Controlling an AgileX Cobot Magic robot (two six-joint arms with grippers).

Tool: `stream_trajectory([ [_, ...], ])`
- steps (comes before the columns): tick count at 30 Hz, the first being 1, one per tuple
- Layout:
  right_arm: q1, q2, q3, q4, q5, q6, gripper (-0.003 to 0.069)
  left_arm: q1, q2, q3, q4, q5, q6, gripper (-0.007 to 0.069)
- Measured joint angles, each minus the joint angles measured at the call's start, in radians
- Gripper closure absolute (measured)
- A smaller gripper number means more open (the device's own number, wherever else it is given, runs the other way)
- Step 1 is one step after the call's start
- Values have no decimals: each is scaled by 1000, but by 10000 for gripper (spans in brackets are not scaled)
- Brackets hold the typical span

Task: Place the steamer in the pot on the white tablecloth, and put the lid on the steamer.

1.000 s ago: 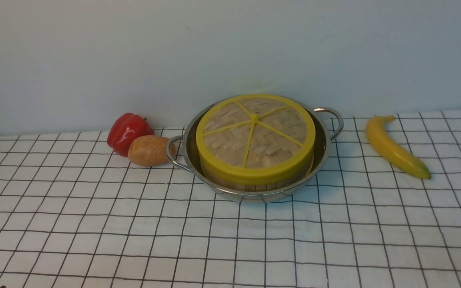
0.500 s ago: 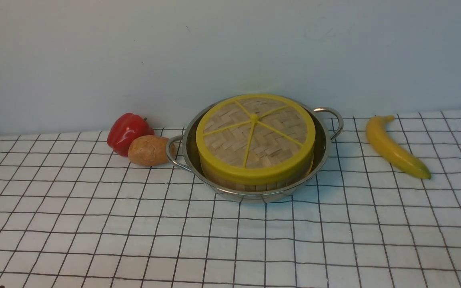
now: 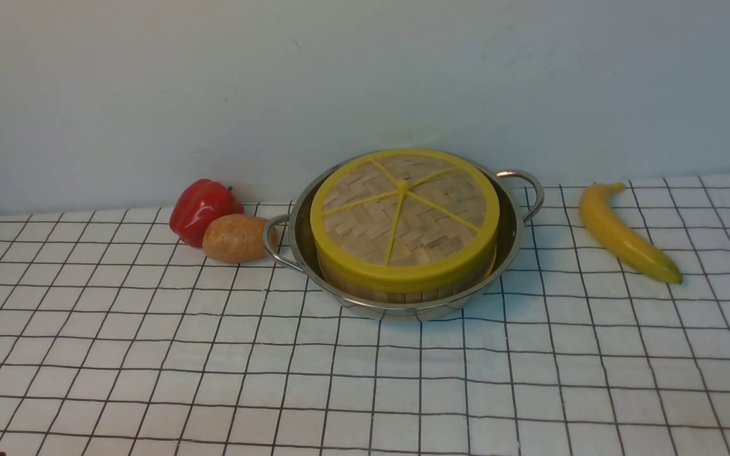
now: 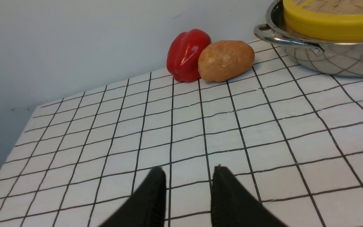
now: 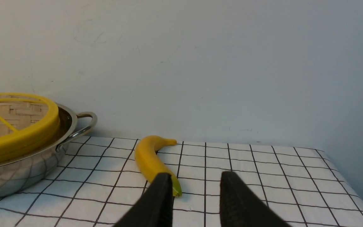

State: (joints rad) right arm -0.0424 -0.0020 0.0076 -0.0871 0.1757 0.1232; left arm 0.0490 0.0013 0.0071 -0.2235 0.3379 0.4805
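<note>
The shiny steel pot [image 3: 511, 237] stands on the white tablecloth [image 3: 365, 380] at the back middle. The steamer [image 3: 403, 292] sits inside it, only its bamboo side wall showing. The lid [image 3: 403, 215], a woven disc with yellow rim and spokes, lies on top of the steamer. The pot [image 4: 326, 55] and lid [image 4: 332, 25] show in the left wrist view, and the pot [image 5: 27, 164] and lid [image 5: 17, 138] in the right wrist view. My left gripper [image 4: 187, 170] is open and empty above bare cloth. My right gripper [image 5: 195, 176] is open and empty. Neither gripper shows in the front view.
A red bell pepper [image 3: 203, 209] and a brown potato [image 3: 237, 238] lie just left of the pot's left handle [image 3: 271, 244]. A banana [image 3: 625, 234] lies right of the pot, its tip well away from my right gripper's finger [image 5: 161, 192]. A pale wall stands behind.
</note>
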Motion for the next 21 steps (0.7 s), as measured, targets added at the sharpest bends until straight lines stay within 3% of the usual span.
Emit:
stream_trajectory([
  [21,0,0,0,3,0,0,419,0,0,0,0,0,0,382],
])
